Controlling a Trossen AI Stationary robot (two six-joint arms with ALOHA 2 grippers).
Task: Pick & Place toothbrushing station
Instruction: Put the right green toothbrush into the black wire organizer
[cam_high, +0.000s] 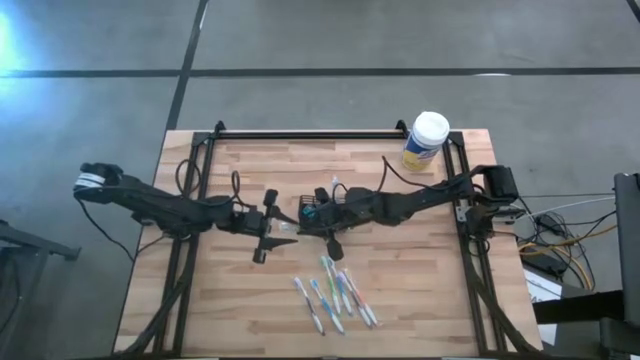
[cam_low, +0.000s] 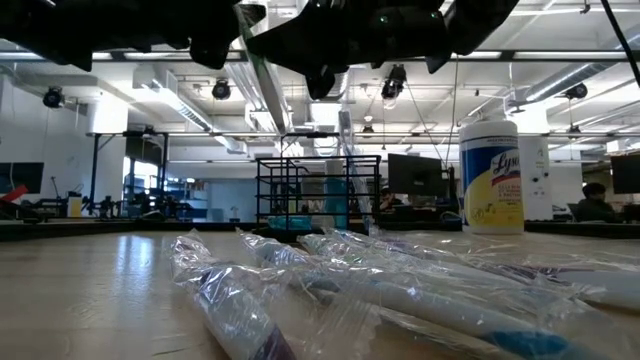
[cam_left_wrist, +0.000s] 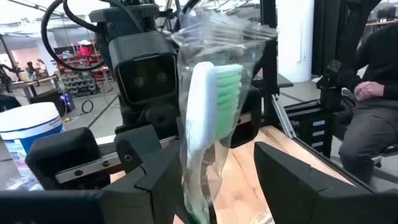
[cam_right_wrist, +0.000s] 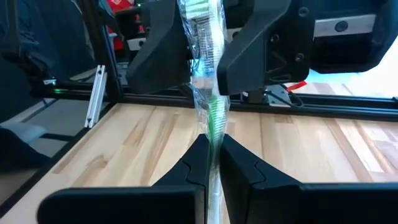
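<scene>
**Wrapped toothbrush pinched mid-air over the tabletop**

A plastic-wrapped toothbrush is clamped between the right gripper's fingers. The left gripper is spread wide around the same wrapper, not pinching it. The black mesh toothbrushing station is seen mid-tabletop; contents indistinct. Loose wrapped toothbrushes lie nearer the front edge. A white-lidded canister stands at the far right corner.

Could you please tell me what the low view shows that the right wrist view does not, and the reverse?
Only the low view shows the black wire holder, the wipes canister and the wrapped toothbrushes lying on the table.

Only the right wrist view shows the right tool shut on a wrapped toothbrush, with the open left tool around its other end.

Both show the wooden table.
</scene>
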